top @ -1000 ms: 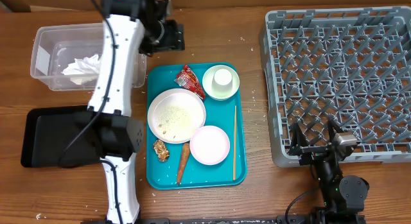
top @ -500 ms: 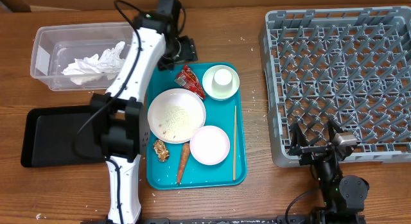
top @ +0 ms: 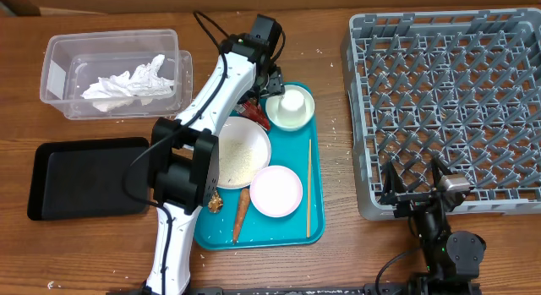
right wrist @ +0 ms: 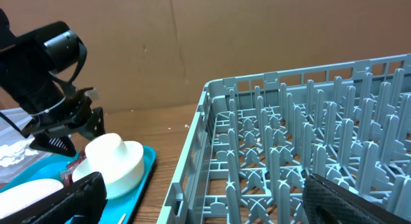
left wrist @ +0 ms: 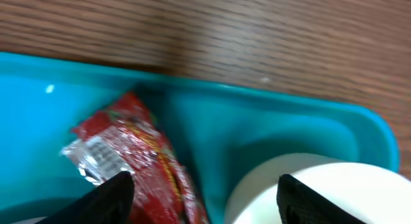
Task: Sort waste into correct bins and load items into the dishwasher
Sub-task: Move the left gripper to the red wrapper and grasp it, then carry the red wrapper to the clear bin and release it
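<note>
My left gripper is open and hovers over the back of the teal tray. In the left wrist view its fingers straddle the red shiny wrapper and the rim of the white cup. Overhead, the wrapper is partly hidden by the arm. The cup stands on a white saucer. The crumpled napkin lies in the clear tub. My right gripper is open and empty at the grey dish rack's front edge.
On the teal tray are a white plate with rice, a pale pink plate, a chopstick, a carrot and a brown lump. The black tray lies at the front left.
My left arm has swung right from beside the clear tub to above the wrapper on the teal tray. The napkin stays in the tub. The right arm has not moved.
</note>
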`<state>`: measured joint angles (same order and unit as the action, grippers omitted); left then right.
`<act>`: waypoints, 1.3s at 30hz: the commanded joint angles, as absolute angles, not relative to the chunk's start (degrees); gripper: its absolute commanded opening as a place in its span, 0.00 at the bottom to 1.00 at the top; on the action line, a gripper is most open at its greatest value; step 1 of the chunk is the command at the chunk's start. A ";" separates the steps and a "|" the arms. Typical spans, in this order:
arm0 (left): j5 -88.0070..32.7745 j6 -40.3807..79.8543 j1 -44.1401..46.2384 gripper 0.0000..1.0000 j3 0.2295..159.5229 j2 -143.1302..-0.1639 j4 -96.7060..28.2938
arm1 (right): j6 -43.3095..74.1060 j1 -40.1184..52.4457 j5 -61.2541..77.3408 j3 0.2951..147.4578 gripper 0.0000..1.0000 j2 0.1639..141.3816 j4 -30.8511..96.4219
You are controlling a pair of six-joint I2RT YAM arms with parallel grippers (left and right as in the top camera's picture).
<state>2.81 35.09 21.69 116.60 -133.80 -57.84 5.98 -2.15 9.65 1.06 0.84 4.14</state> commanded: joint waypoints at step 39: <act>0.10 42.22 19.40 0.08 112.31 -134.32 -57.89 | 5.96 -1.83 9.50 0.47 1.00 0.19 3.92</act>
<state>-0.01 41.98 19.42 111.26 -134.17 -56.93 5.98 -2.15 9.65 1.06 0.84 4.16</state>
